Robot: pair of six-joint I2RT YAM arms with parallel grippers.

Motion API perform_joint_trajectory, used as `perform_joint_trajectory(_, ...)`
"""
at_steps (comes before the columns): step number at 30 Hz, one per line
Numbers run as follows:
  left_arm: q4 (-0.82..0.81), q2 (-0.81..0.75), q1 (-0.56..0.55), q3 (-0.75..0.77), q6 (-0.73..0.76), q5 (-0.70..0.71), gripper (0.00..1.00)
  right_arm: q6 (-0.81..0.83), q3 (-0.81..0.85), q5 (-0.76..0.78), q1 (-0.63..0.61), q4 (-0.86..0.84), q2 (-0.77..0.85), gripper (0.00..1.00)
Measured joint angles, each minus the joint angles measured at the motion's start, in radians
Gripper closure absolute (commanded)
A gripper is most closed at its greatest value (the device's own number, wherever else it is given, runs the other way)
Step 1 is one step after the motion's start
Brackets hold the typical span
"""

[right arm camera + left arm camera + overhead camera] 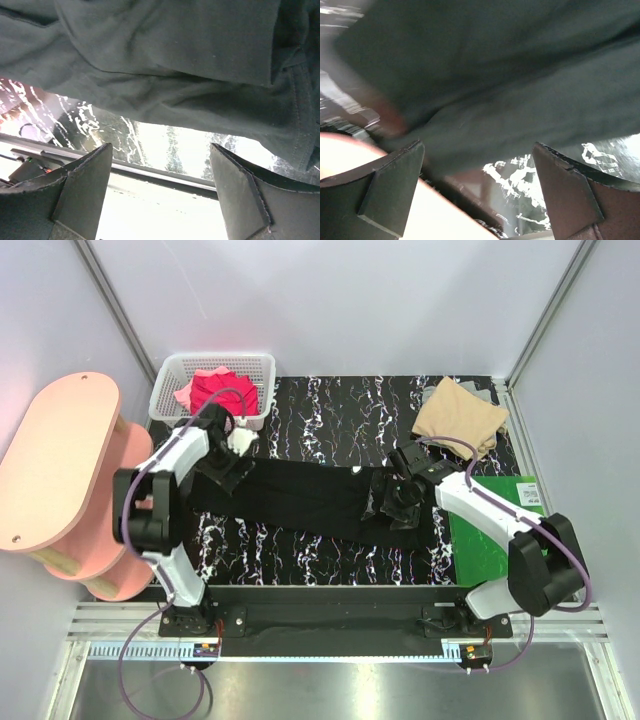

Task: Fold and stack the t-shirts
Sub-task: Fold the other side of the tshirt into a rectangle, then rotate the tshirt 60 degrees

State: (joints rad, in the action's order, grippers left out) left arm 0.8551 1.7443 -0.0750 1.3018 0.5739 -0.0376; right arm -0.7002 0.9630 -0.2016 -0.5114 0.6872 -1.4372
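Observation:
The large black t-shirt [310, 498] lies stretched out across the middle of the marbled table. My left gripper [232, 466] is at its left end, and in the left wrist view [480, 185] it is open, with the black fabric [485, 85] just beyond the fingertips and nothing between them. My right gripper [395, 502] is at the shirt's bunched right end, and in the right wrist view [160, 185] it is open and empty, with the black shirt's hem [200, 100] ahead of the fingers. A folded tan t-shirt [460, 415] lies at the back right. Red and pink t-shirts [218, 390] sit in the basket.
The white mesh basket [170, 375] stands at the back left. The flat green board [495, 530] lies at the right under my right arm. A pink rounded shelf unit [55, 465] stands off the table's left edge. White walls close in the back and sides.

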Motion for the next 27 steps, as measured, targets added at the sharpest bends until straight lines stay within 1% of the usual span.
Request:
perform_joint_trajectory(2, -0.001, 0.088, 0.0, -0.001, -0.005, 0.005, 0.05, 0.0, 0.0, 0.008, 0.0, 0.003, -0.006, 0.15)
perform_joint_trajectory(5, 0.0, 0.147, 0.0, -0.001, -0.008, 0.01, 0.05, 0.001, 0.004, 0.026, 0.0, 0.009, -0.04, 0.15)
perform_joint_trajectory(12, -0.018, 0.156, 0.005, -0.003, -0.007, 0.025, 0.05, 0.022, 0.031, 0.109, 0.002, 0.007, -0.229, 0.16)
perform_joint_trajectory(15, -0.04, 0.148, 0.012, -0.03, -0.006, 0.029, 0.05, 0.027, 0.051, 0.116, 0.008, 0.016, -0.259, 0.16)
perform_joint_trajectory(17, -0.07, 0.111, 0.016, -0.076, 0.001, 0.032, 0.06, 0.028, 0.05, 0.112, 0.017, 0.016, -0.259, 0.16)
perform_joint_trajectory(20, -0.104, 0.018, 0.024, -0.198, 0.02, 0.034, 0.05, 0.029, 0.047, 0.106, 0.044, 0.012, -0.258, 0.16)
perform_joint_trajectory(23, -0.104, -0.092, 0.024, -0.331, 0.039, 0.032, 0.05, 0.037, 0.046, 0.105, 0.071, 0.009, -0.254, 0.16)
perform_joint_trajectory(27, -0.082, -0.218, 0.024, -0.465, 0.051, 0.024, 0.05, 0.065, 0.068, 0.116, 0.099, 0.022, -0.264, 0.16)
